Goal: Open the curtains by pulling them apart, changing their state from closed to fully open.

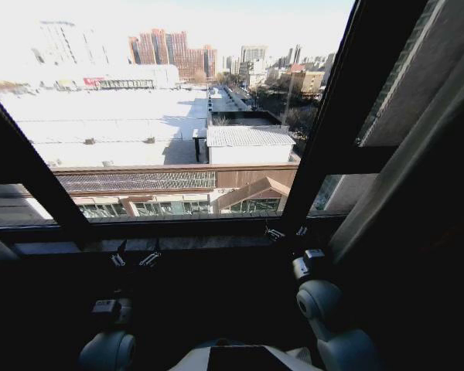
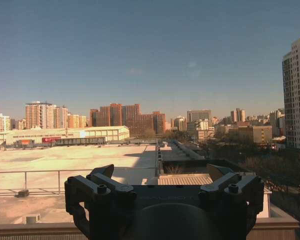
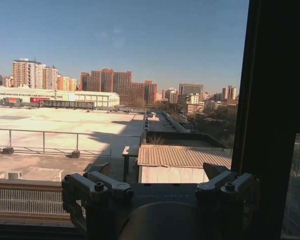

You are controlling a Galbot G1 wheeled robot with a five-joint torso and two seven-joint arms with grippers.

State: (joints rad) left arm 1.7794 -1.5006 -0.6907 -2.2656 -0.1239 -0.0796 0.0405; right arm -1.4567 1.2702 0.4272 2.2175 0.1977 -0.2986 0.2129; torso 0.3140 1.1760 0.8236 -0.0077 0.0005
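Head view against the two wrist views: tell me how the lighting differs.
Head view: sky and rooftops blown out white, the sill and both grippers, left gripper and right gripper, sunk in shadow. Left wrist view: even blue sky, open gripper silhouetted. Right wrist view: same, with a black window frame backlit.

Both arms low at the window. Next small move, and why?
Probably draw both arms back from the sill, with no further pull. The window glass is uncovered, with no fabric across it, and the left tool and right tool sit open near the sill, holding nothing.
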